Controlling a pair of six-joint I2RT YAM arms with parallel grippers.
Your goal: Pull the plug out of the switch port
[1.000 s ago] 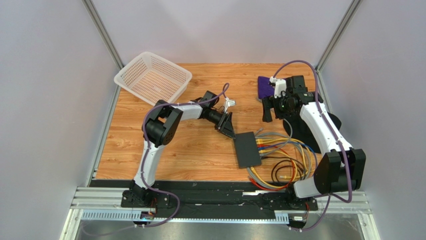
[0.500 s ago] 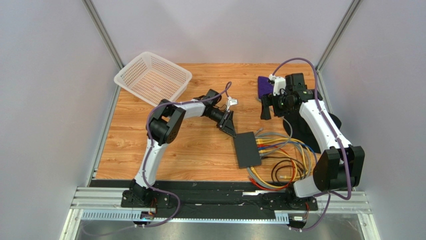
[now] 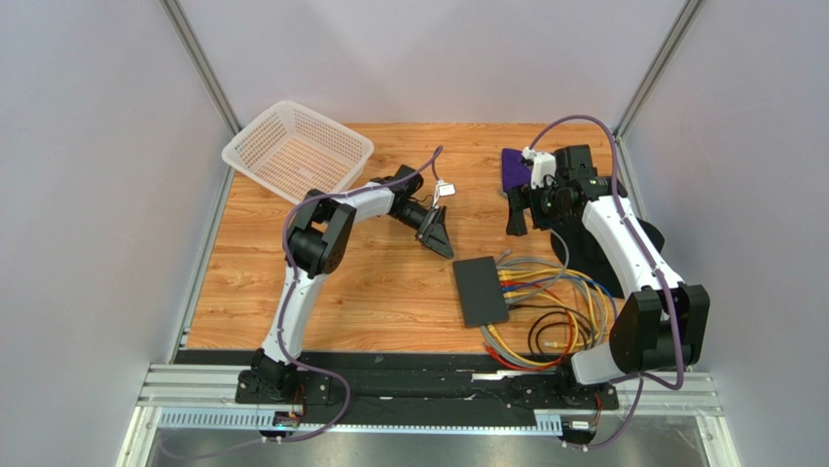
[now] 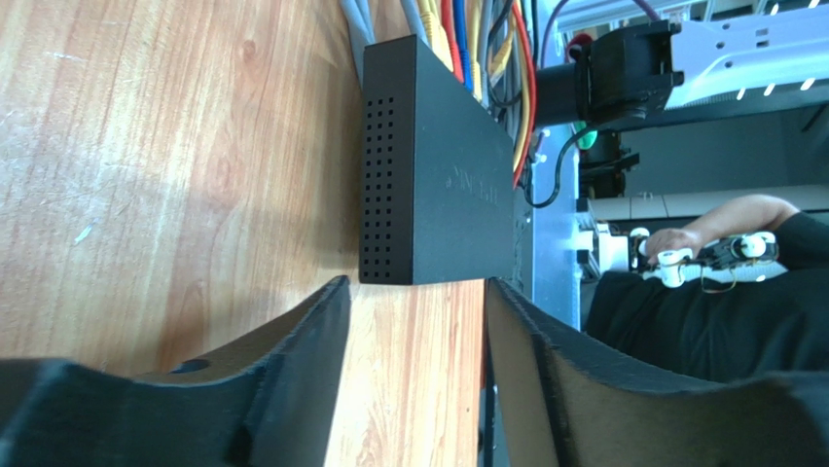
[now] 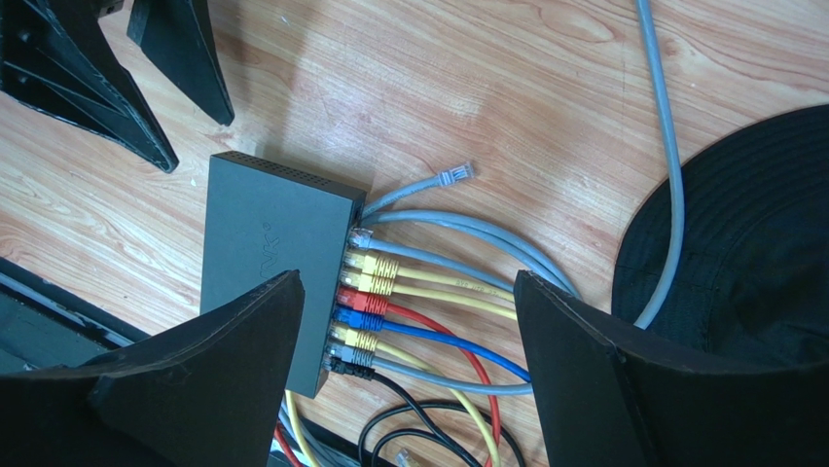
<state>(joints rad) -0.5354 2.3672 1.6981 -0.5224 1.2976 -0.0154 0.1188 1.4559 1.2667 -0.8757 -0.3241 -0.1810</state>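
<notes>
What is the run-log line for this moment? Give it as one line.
left gripper: open, short of switch | right gripper: open, above plugs | plugs: most seated in ports | switch: flat on table

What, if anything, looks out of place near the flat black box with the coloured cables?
The clear plug of one grey cable lies loose on the wooden table beside the flat matte-black switch, plugged into nothing, while most of the other plugs sit in its sockets. Nothing looks spilled or damaged.
</notes>
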